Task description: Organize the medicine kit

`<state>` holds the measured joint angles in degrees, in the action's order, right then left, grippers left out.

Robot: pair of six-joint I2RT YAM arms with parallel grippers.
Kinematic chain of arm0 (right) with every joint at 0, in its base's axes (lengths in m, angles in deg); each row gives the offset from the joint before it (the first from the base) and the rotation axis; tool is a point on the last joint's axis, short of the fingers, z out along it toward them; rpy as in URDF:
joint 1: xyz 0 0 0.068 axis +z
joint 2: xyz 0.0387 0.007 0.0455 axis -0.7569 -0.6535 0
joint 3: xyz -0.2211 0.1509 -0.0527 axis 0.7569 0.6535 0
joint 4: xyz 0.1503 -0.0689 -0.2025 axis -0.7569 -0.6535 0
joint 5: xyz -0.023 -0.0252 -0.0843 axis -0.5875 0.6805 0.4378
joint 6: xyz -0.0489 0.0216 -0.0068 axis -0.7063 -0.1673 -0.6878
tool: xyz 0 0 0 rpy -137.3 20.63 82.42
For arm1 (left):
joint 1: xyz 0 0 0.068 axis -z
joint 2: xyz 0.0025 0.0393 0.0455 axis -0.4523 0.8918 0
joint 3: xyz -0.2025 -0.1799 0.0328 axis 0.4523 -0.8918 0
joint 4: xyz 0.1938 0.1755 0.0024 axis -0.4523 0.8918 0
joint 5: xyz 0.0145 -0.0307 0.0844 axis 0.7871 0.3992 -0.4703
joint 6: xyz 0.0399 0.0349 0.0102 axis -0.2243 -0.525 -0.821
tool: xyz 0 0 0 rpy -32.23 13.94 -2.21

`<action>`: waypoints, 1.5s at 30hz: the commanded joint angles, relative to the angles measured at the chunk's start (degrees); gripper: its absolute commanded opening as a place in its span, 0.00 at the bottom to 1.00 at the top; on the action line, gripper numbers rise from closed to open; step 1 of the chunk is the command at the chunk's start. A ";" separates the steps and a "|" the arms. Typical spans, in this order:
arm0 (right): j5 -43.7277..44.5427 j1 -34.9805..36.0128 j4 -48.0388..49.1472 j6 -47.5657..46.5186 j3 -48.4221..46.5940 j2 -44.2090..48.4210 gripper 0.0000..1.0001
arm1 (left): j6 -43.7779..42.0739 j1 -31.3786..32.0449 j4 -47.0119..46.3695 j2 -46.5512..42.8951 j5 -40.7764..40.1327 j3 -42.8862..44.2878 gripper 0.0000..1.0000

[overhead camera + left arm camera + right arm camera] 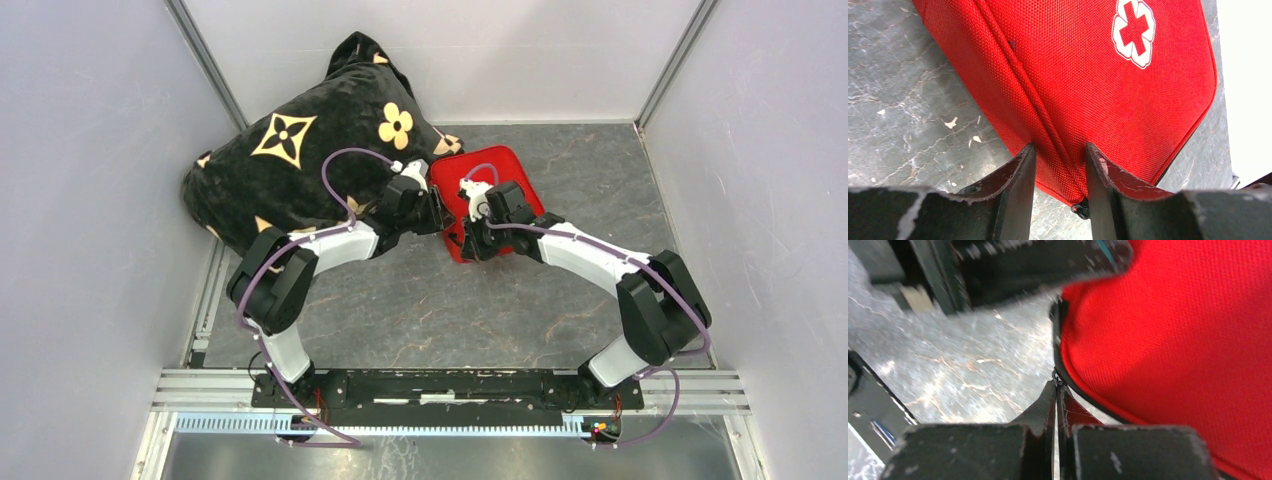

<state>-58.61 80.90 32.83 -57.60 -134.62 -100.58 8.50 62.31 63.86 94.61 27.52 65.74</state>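
The medicine kit, a red zip case with a white cross on its lid, lies lid up and closed on the grey table beside the pillow. My left gripper has its two fingers either side of the kit's near corner, and the red fabric bulges between them. In the right wrist view my right gripper is shut, pinching the small black zipper pull at the kit's black zip edge. A second black pull hangs under the corner held by the left gripper.
A large black pillow with gold flowers lies at the back left, touching the kit's left side. Grey walls close in the table on the left, back and right. Both arms meet over the kit's front-left edge.
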 commanded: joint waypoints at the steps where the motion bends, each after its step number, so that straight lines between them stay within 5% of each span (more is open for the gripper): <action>1: -3.57 3.60 13.20 10.71 -2.01 -0.79 0.00 | 3.36 3.39 -3.92 -0.15 4.72 -0.35 0.46; 7: 0.02 5.08 17.02 15.62 -1.29 -0.63 0.00 | 3.43 3.74 -3.84 -2.24 3.11 -1.92 0.48; 16: 17.01 1.89 3.88 8.03 8.39 8.55 0.00 | -0.43 0.92 3.90 -12.43 -5.54 -2.85 0.77; 25: 20.72 -17.85 3.48 6.26 16.87 16.22 0.00 | -5.41 -0.81 10.32 -14.61 -9.43 0.63 0.87; 32: 18.65 -22.00 2.33 2.86 7.59 8.81 0.00 | -10.14 -3.61 10.42 -1.22 2.19 15.03 0.99; 36: 16.78 -23.32 2.76 2.21 7.72 8.40 0.00 | -13.30 -6.68 10.64 10.51 12.41 28.72 1.00; 45: 13.00 -23.71 3.64 1.50 9.10 8.12 0.00 | -15.28 -9.13 18.26 34.80 19.91 59.56 0.98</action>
<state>-44.19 57.58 36.02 -54.76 -125.50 -91.75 -4.41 53.77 79.58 123.59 40.59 117.13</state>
